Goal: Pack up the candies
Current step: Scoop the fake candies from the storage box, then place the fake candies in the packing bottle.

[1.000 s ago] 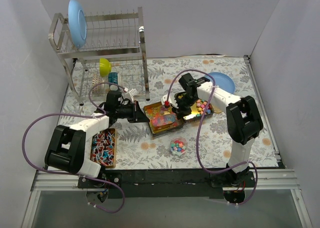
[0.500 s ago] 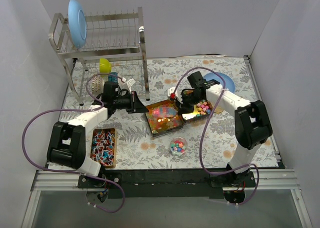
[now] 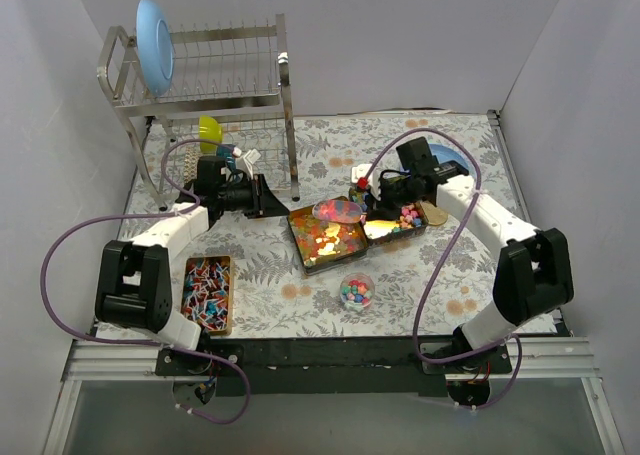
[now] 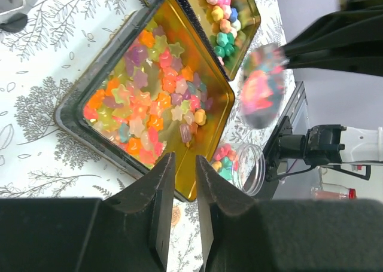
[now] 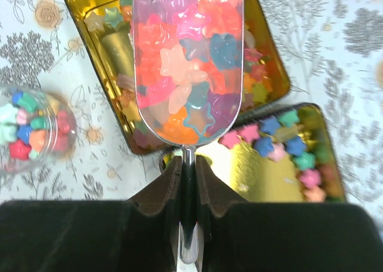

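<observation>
The candies are star-shaped lumps in mixed bright colours. Many lie in a gold tin (image 3: 345, 255) (image 4: 203, 170) at mid-table, and more in a second tin (image 3: 432, 215) (image 5: 263, 182) to its right. My right gripper (image 3: 383, 192) (image 5: 187, 161) is shut on the handle of a clear scoop (image 3: 338, 210) (image 5: 188, 63). The scoop is heaped with candies and hangs above the first tin. My left gripper (image 3: 270, 197) (image 4: 182, 158) hovers left of that tin, its jaws a little apart with nothing between them.
A small clear cup (image 3: 356, 291) (image 5: 30, 128) of candies stands in front of the tins. A tin of capsules (image 3: 207, 293) lies at the near left. A dish rack (image 3: 205, 105) stands at the back left, a blue plate (image 3: 445, 160) at the back right.
My left gripper has drawn back from the gold tin toward the rack and its jaws have parted. The right arm has swung outward, and the loaded scoop now hangs over the tin.
</observation>
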Controlling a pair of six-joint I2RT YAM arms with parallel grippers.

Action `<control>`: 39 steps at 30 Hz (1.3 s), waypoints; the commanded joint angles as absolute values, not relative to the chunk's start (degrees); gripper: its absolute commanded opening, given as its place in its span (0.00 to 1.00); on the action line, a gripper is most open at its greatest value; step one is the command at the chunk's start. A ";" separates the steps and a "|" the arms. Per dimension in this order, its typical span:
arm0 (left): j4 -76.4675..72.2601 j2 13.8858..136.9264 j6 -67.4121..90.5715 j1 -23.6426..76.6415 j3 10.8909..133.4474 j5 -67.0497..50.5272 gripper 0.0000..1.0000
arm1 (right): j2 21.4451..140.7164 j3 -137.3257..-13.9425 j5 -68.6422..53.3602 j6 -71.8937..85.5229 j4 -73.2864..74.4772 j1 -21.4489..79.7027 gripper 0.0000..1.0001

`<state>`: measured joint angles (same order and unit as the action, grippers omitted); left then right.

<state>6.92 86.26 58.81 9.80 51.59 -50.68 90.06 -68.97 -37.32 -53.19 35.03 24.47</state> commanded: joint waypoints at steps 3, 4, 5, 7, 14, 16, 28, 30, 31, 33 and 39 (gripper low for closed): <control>5.19 87.54 58.18 7.91 54.23 -48.87 0.21 | 84.03 -76.64 -38.93 -65.20 55.79 18.99 0.01; 4.92 87.63 58.18 7.74 54.40 -48.78 0.21 | 83.68 -77.08 -38.67 -68.43 57.72 18.55 0.01; 5.01 87.71 58.27 7.65 54.58 -48.78 0.21 | 83.32 -77.17 -38.24 -70.12 59.48 18.20 0.01; 5.36 87.71 58.18 7.30 54.93 -48.69 0.21 | 82.36 -77.08 -35.96 -75.02 64.41 18.11 0.01; 5.27 87.36 58.01 7.03 53.88 -48.08 0.22 | 79.19 -74.63 -30.33 -82.70 71.90 18.28 0.01; 5.01 87.36 58.01 6.86 53.44 -47.73 0.22 | 78.23 -73.57 -29.27 -83.40 72.07 18.80 0.01; 3.96 86.40 58.80 5.63 51.59 -46.67 0.22 | 71.81 -64.87 -14.16 -81.75 70.58 31.88 0.01; 3.69 85.96 59.06 5.36 51.15 -46.76 0.22 | 72.24 -64.69 -11.61 -80.08 69.96 33.65 0.01; 3.60 85.78 59.24 5.27 50.98 -46.58 0.22 | 72.68 -64.51 -10.56 -78.33 69.79 35.40 0.01; 3.34 85.17 59.59 5.01 50.45 -46.58 0.22 | 74.35 -65.04 -7.74 -76.38 69.70 36.91 0.01; 3.51 83.59 59.94 4.57 49.40 -46.50 0.23 | 78.48 -68.99 -3.52 -70.67 71.45 40.43 0.01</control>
